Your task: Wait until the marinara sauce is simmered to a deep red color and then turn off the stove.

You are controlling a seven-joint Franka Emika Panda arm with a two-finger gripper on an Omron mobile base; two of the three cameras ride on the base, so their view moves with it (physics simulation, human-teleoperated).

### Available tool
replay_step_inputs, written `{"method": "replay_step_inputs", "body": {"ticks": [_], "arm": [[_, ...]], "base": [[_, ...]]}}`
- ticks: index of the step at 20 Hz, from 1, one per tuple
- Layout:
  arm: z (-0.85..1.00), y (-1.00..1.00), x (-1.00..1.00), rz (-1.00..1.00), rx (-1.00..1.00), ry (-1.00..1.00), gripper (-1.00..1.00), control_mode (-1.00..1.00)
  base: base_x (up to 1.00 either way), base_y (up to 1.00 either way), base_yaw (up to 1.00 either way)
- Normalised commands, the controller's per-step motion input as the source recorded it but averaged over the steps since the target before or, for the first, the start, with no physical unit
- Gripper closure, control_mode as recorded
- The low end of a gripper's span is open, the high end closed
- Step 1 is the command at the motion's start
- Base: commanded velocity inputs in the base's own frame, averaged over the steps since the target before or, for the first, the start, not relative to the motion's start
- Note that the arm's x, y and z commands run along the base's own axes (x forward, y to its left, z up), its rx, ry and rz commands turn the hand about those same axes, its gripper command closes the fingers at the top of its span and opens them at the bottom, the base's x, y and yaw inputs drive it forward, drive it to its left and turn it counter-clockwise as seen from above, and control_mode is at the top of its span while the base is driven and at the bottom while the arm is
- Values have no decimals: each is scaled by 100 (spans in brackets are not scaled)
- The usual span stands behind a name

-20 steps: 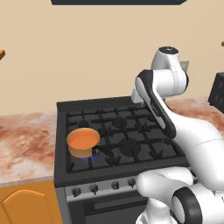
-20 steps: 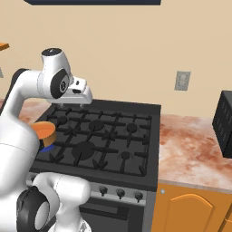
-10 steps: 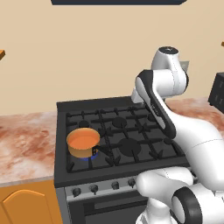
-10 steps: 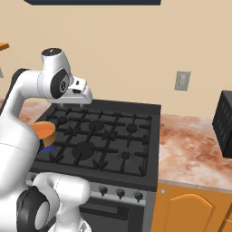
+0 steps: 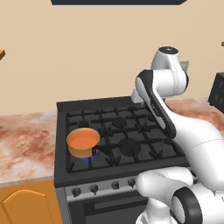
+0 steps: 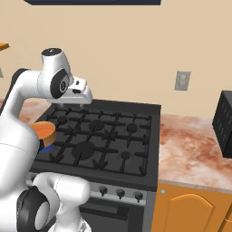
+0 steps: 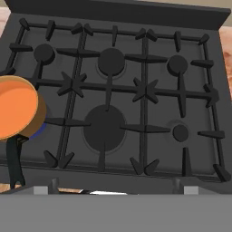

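The marinara sauce (image 5: 83, 139) is a flat orange disc in a small orange-tan saucepan (image 5: 81, 150) on the front left burner of the black stove (image 5: 127, 146). A blue flame (image 5: 89, 155) shows under the pan. Small dark knobs (image 5: 94, 188) line the silver front. In the hand view the sauce (image 7: 13, 106) lies at the left edge, with the pan's dark handle (image 7: 13, 158) pointing toward the stove front. My gripper (image 6: 72, 104) hangs open high above the middle of the stove (image 6: 104, 136), toward its front, holding nothing. Its fingertips (image 7: 53, 183) stand wide apart over the front edge.
Reddish marble counter (image 6: 190, 145) runs on both sides of the stove, with orange cabinets (image 6: 190, 208) below. A black appliance (image 6: 225, 124) stands on the right counter. A wall outlet (image 6: 182, 80) sits behind it. A dark hood (image 5: 116, 1) hangs overhead.
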Motion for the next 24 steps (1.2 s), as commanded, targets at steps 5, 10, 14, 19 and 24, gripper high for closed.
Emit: {"method": "replay_step_inputs", "body": {"ticks": [5, 10, 14, 19, 24], "arm": [[0, 0, 0, 0, 0, 0, -100, -100], [0, 0, 0, 0, 0, 0, -100, -100], [0, 0, 0, 0, 0, 0, -100, -100], [0, 0, 0, 0, 0, 0, -100, -100], [0, 0, 0, 0, 0, 0, -100, -100]], "base": [[0, 0, 0], [0, 0, 0], [0, 0, 0], [0, 0, 0], [0, 0, 0]]}}
